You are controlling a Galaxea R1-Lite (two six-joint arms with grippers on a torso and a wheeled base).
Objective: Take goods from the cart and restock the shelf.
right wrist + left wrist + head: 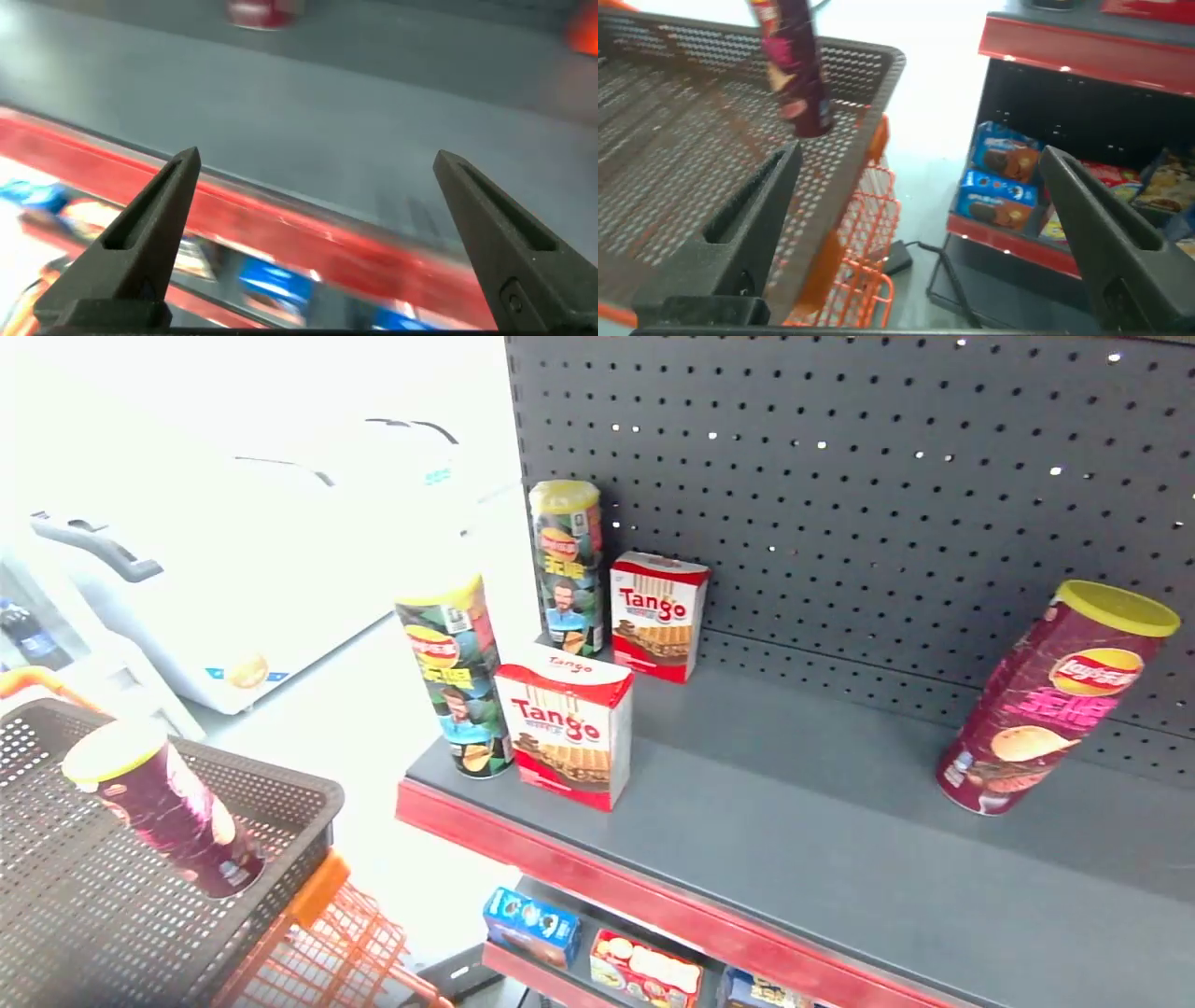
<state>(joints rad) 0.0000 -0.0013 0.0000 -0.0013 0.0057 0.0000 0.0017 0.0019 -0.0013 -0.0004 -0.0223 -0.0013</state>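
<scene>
A maroon chip can with a yellow lid (163,803) stands in the dark mesh basket (280,784) of the orange cart at the left; the same chip can (796,65) shows ahead of my left gripper (924,201), which is open and empty beside the cart basket (701,112). On the grey shelf (794,821) another maroon can (1050,695) stands in front of the pegboard at the right. Two dark cans (457,677) (567,565) and two red wafer boxes (565,733) (656,614) stand at the shelf's left end. My right gripper (318,215) is open and empty just before the shelf's red front edge (308,219).
A lower shelf holds blue and red snack packs (532,924) (1004,182). The pegboard back wall (840,476) rises behind the goods. A white appliance (233,579) stands on the floor beyond the cart. Bare shelf board lies between the boxes and the maroon can.
</scene>
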